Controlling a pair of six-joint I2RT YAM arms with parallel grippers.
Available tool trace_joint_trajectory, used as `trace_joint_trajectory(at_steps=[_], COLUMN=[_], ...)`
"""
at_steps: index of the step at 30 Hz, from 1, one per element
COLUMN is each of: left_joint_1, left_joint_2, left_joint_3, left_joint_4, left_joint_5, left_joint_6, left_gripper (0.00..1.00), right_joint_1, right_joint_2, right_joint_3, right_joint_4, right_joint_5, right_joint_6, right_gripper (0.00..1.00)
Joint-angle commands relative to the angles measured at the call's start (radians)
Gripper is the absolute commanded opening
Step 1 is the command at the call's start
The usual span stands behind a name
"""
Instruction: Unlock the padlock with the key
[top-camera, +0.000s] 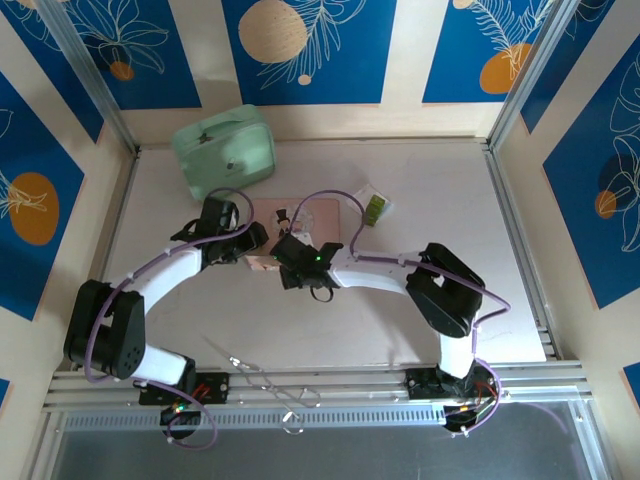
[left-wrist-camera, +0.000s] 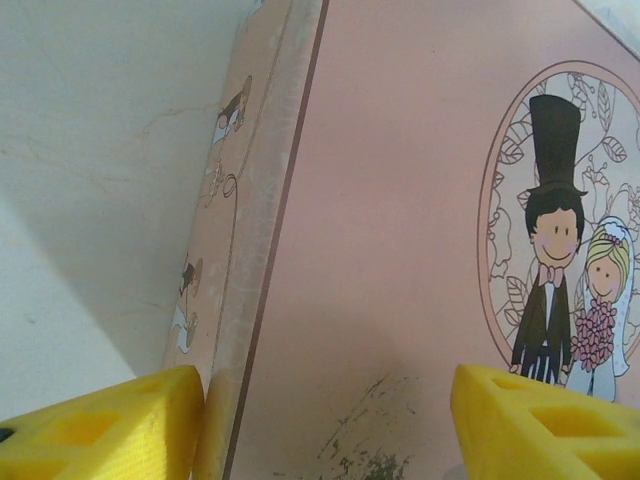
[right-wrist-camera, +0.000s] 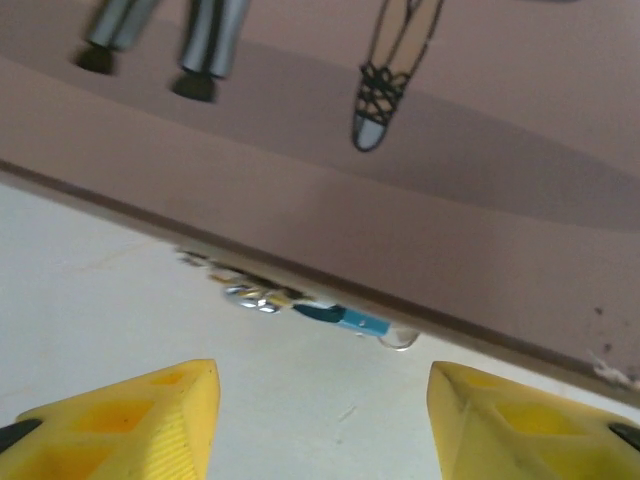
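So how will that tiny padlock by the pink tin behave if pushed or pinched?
The padlock looks tiny and metal, so probably light and apt to swing. It hangs at the front of the pink tin, so a push may wedge it there. Its shiny surface could slip when pinched.

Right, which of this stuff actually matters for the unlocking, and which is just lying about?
For the job:
- padlock, tiny, with a blue part, at the bottom edge of the pink tin
- silvery bits beside it, possibly the key

Lying about:
- pink tin
- mint-green case
- small olive-green block
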Motion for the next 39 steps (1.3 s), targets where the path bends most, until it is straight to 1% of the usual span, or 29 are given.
trace_joint_trajectory(at_steps=[1,6,14,17,20,22,27,30,39], left_joint_1=[0.008,0.008,0.008,0.008,0.008,0.007,0.008,0.008,0.008], left_joint_2=[-0.001,0.006,0.031,0.032,0.03,0.031,0.035,0.036,0.047], left_joint_3=[-0.018,-0.013,-0.038,-0.048,-0.054,-0.053,-0.051,-0.05,-0.057], left_joint_4=[0.016,0.016,0.05,0.051,0.055,0.054,0.057,0.059,0.083], left_joint_5=[0.027,0.035,0.057,0.059,0.059,0.061,0.062,0.059,0.062], left_joint_6=[-0.012,-0.006,-0.008,-0.007,-0.006,-0.007,-0.011,-0.012,-0.026], left_gripper=[0.66,0.65,0.61,0.6,0.59,0.58,0.57,0.57,0.56], right_joint_1=[0.021,0.022,0.003,-0.007,-0.017,-0.02,-0.009,0.007,0.053], right_joint_2=[0.023,0.07,0.073,0.066,0.084,0.095,0.111,0.114,0.168], right_joint_3=[0.034,0.04,0.001,-0.023,-0.015,-0.008,0.012,0.024,0.122], right_joint_4=[-0.072,-0.048,0.114,0.181,0.187,0.181,0.119,0.068,-0.139], right_joint_5=[0.086,0.08,0.073,0.046,0.037,0.042,0.093,0.129,0.281], right_joint_6=[-0.038,-0.091,-0.235,-0.274,-0.287,-0.287,-0.266,-0.258,-0.19], right_gripper=[0.59,0.58,0.54,0.53,0.49,0.44,0.25,0.21,0.17])
